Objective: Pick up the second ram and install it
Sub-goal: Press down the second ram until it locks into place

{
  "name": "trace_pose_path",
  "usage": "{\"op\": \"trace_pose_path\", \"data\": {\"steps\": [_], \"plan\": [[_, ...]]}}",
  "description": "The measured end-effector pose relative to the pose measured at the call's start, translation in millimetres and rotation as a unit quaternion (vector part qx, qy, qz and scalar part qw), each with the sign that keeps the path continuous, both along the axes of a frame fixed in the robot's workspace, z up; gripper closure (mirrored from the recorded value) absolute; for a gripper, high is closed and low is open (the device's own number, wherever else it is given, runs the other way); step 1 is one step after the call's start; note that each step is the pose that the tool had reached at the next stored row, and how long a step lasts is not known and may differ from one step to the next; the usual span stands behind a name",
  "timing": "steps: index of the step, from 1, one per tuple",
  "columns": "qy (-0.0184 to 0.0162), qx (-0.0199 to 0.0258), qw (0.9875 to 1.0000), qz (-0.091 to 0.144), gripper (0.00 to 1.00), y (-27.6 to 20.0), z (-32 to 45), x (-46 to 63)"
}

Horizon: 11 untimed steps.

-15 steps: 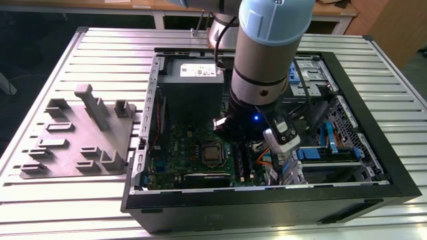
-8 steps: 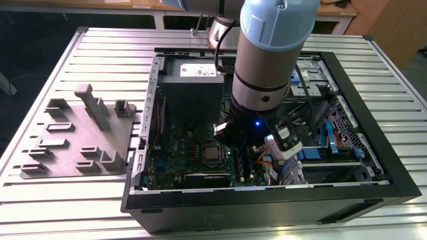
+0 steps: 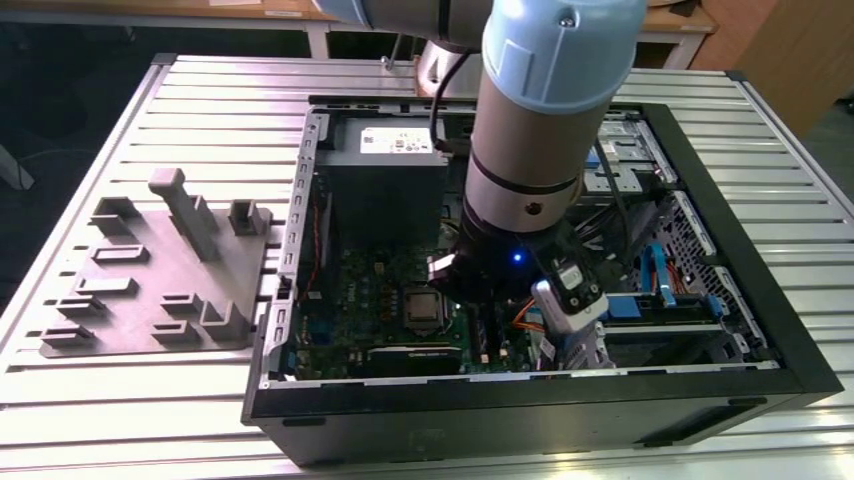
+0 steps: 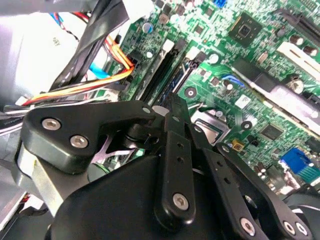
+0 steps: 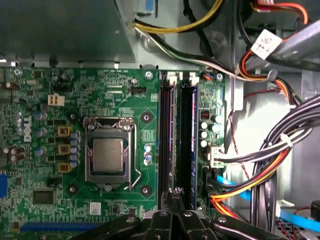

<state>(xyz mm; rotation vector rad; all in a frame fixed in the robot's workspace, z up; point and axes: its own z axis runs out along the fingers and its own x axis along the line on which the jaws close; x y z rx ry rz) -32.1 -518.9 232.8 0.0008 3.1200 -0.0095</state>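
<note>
Second ram (image 5: 192, 145) stands seated in its motherboard (image 5: 100, 100) slot, long axis running straight out from the end effector (image 5: 172, 196). Fingers closed together, gripping nothing, hover at the stick's near end.

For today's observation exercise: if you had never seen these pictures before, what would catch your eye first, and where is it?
First, the big pale-blue robot arm reaching down into the open computer case on the ribbed metal table. Inside lies the green motherboard with its silver processor in the middle. The black claw sits at the end of the long memory slots beside the processor, near orange and yellow cables.
</note>
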Motion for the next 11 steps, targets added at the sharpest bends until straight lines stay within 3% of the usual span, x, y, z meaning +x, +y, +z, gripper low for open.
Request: {"op": "trace_pose_path", "data": {"steps": [11], "plan": [[0.0000, 0.0001, 1.0000, 0.000, 0.90, -11.1, -2.9, -0.1]]}}
